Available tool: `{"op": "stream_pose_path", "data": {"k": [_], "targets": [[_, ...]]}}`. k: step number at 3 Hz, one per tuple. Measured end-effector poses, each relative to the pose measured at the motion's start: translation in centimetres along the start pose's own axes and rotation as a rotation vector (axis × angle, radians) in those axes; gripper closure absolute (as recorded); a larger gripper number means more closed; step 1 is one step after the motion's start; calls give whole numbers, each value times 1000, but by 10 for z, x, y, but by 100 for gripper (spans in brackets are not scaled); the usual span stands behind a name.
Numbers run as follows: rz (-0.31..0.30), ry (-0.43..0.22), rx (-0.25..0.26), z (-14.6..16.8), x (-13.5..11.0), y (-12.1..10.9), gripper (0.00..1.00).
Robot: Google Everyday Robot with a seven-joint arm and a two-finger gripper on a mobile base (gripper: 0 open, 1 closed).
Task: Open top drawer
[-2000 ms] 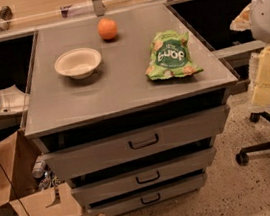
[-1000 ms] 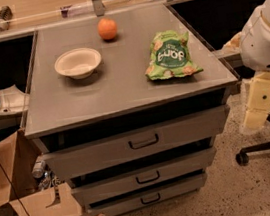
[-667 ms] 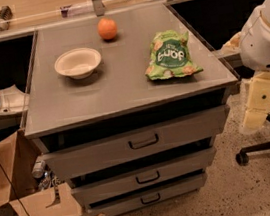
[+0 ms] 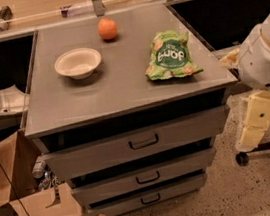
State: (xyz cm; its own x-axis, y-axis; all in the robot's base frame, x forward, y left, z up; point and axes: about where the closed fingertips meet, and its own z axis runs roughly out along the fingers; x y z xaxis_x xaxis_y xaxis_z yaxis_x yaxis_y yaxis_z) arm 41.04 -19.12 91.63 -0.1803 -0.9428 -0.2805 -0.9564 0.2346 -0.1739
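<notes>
— Reaching for the handle is judged to be the step in hand: the tool hangs right of the cabinet, well apart from the top drawer.
— Is anything held?
— Nothing is seen held; the tool is fully open. The drawer sits just under the tabletop.
— And next?
— The tool must be brought round front, level with the dark bar handle, then closed on it and drawn outward.
</notes>
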Motion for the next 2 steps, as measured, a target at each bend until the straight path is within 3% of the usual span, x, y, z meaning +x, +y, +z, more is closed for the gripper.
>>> {"op": "stream_pose_path", "data": {"k": [1, 2], "targets": [[0, -43, -29, 16, 2, 9, 0], [-5, -58, -108, 41, 0, 22, 0]]}}
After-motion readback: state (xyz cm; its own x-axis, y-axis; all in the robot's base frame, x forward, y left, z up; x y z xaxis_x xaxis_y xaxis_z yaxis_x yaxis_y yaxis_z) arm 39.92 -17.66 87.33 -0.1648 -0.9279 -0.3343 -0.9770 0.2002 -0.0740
